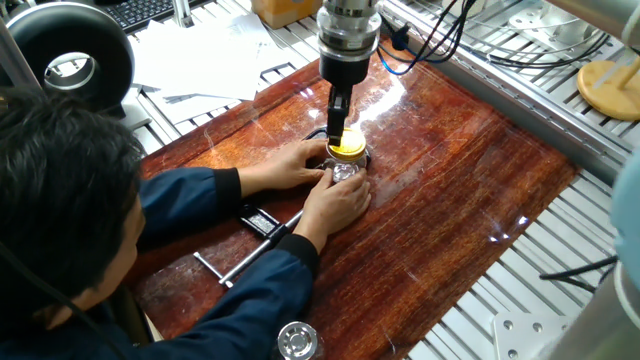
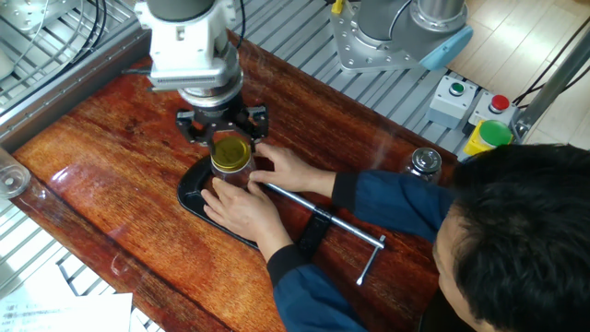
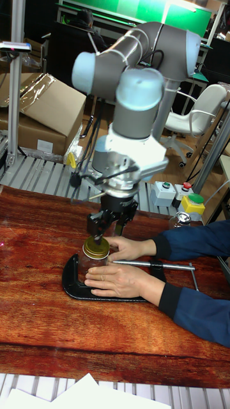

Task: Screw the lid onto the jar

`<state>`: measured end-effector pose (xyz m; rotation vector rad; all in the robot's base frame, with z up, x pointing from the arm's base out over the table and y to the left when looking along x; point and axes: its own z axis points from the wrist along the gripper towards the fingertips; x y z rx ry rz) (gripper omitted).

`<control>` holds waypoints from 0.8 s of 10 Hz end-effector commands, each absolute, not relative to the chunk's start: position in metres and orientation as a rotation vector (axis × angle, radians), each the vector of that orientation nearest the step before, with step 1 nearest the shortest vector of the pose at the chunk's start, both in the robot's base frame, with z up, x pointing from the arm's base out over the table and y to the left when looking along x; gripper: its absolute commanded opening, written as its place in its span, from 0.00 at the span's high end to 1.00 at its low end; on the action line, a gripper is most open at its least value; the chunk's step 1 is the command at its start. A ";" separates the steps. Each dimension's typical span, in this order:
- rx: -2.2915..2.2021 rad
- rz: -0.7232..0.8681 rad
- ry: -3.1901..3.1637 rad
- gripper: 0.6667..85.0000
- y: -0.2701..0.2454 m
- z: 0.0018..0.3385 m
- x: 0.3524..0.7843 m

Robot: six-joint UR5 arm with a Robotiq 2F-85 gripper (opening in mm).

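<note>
The jar (image 1: 346,173) (image 2: 236,171) (image 3: 90,263) stands upright on the wooden table, and a person's two hands hold it steady. On its mouth sits the yellow-gold lid (image 1: 348,148) (image 2: 230,148) (image 3: 96,248). My gripper (image 1: 338,118) (image 2: 224,123) (image 3: 106,225) hovers just above the lid and slightly behind it. It is open, its fingers spread and touching nothing. The hands hide most of the glass.
A black C-clamp (image 2: 198,198) (image 3: 76,289) with a long steel screw (image 2: 323,219) lies around the jar. A second clear jar with a silvery top (image 1: 297,340) (image 2: 425,162) stands near the person. A tan wooden disc (image 1: 606,85) lies off the table; a button box (image 2: 452,97) is nearby.
</note>
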<state>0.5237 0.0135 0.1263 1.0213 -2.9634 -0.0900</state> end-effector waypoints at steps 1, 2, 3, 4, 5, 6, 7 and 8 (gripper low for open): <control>0.785 -0.059 -3.050 1.00 0.023 0.140 0.516; 0.707 -0.077 -3.090 1.00 0.029 0.141 0.516; 0.642 -0.102 -3.114 1.00 0.034 0.144 0.513; 0.628 -0.083 -3.133 1.00 0.033 0.146 0.510; 0.604 -0.067 -3.151 1.00 0.033 0.147 0.506; 0.598 -0.055 -3.163 1.00 0.033 0.148 0.505; 0.598 -0.060 -3.162 1.00 0.034 0.148 0.503; 0.600 -0.073 -3.158 1.00 0.035 0.147 0.503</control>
